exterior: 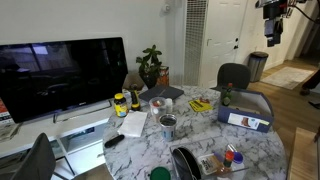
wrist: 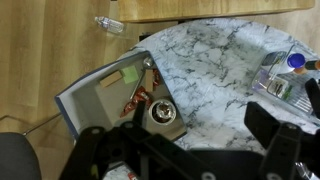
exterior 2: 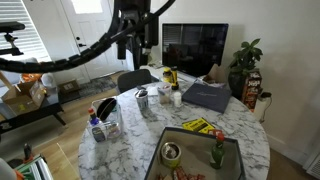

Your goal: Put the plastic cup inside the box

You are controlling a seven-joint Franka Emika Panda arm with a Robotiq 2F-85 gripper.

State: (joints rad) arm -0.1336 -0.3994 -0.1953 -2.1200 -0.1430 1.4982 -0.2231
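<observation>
Wrist view looks straight down from high above the desk [wrist: 225, 60]. The hand [wrist: 185, 155] shows as two dark fingers [wrist: 92, 150] set wide apart along the bottom of the picture, and nothing is held between them. Below them lies the box [wrist: 75, 105], blue-grey and open at the top, at one edge of the marble desk. A round can [wrist: 160, 113] and a small reddish item, too blurred to name, sit inside it.

In both exterior views the hand [exterior: 272, 38] [exterior 2: 135, 45] hangs high in the air, well above the desk top and touching nothing. In an exterior view the box [exterior: 248, 120] stands at the desk edge by the office chair [exterior: 233, 75], its white label facing the camera.

The plastic cup [exterior: 157, 104] [exterior 2: 163, 95], clear with something reddish inside, stands upright on the desk near the edge on the television side. It is just beside a dark folder [exterior: 166, 93] and well apart from the box. A grey tumbler [exterior: 168, 124] stands near it, closer to the middle of the desk.
</observation>
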